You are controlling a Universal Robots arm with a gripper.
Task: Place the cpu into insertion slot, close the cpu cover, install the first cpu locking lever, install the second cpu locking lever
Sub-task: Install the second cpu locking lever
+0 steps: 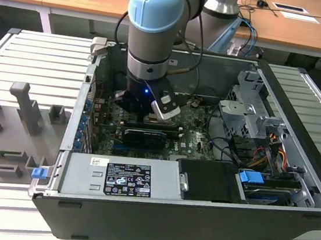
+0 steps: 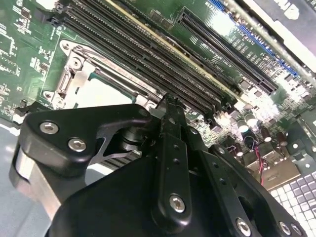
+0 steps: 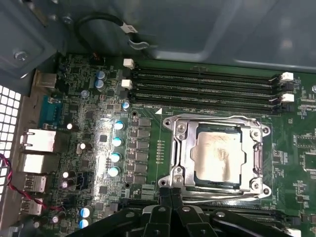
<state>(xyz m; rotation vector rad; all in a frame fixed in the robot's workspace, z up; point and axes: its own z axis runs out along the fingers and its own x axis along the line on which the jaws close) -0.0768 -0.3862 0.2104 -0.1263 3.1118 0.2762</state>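
The cpu sits seated under the closed cpu cover; gripper, apparently clenched empty, hovers at the socket edge. A slip could scrape the board.

The robot arm is a fat silver-grey tube with a round light-blue cap on its joint. Below that sits a black wrist part with a tiny blue light (it glows). The gripper is made of black metal bars, held together by shiny silver screws.
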